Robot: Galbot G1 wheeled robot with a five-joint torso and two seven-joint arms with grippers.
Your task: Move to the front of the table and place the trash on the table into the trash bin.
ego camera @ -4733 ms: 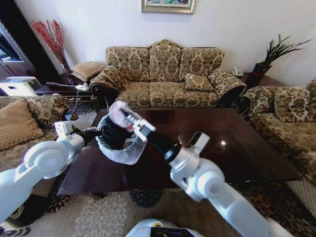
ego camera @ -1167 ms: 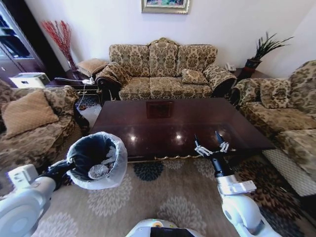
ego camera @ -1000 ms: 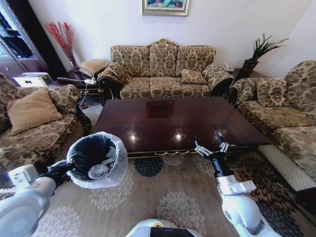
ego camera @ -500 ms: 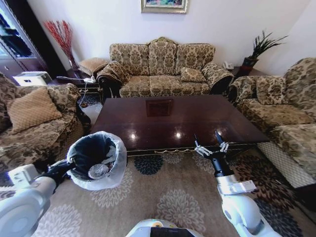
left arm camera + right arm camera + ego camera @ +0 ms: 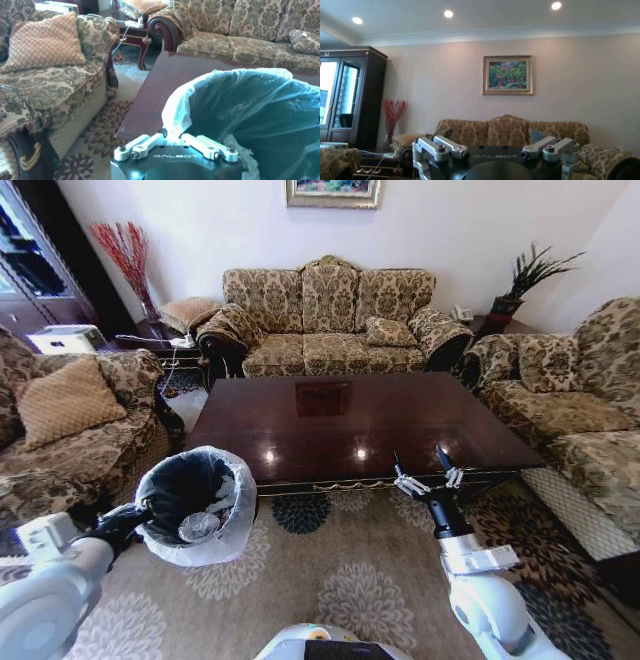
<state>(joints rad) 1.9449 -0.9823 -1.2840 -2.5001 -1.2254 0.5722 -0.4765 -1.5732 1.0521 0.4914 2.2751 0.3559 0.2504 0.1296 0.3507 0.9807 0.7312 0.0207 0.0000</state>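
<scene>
Currently the left arm reaches forward and low on the robot's left side, and the left gripper [image 5: 128,518] is clamped onto the left rim of the trash bin [image 5: 226,525], holding it above the patterned carpet [image 5: 340,570]. In the left wrist view the left gripper's fingers [image 5: 137,145] pinch the puffed bag at the rim, and the bin [image 5: 260,112] extends ahead and to the right of them.

The right arm is raised on the robot's right side with its forearm pointing up and forward. The right gripper [image 5: 428,477] has its two fingers spread wide and holds nothing; it hovers just short of the near edge of the table [image 5: 420,430]. In the right wrist view the fingers [image 5: 442,146] stand well apart, aimed toward the sofa [image 5: 510,131] and wall.

The bin is one small round dark container with a translucent whitish bag over its rim. Inside, one crumpled clear piece of trash [image 5: 199,527] lies at the bottom, with a pale scrap beside it. The table, one glossy dark reddish-brown rectangle with gilt trim, lies beyond both grippers. Three sofas surround it.
</scene>
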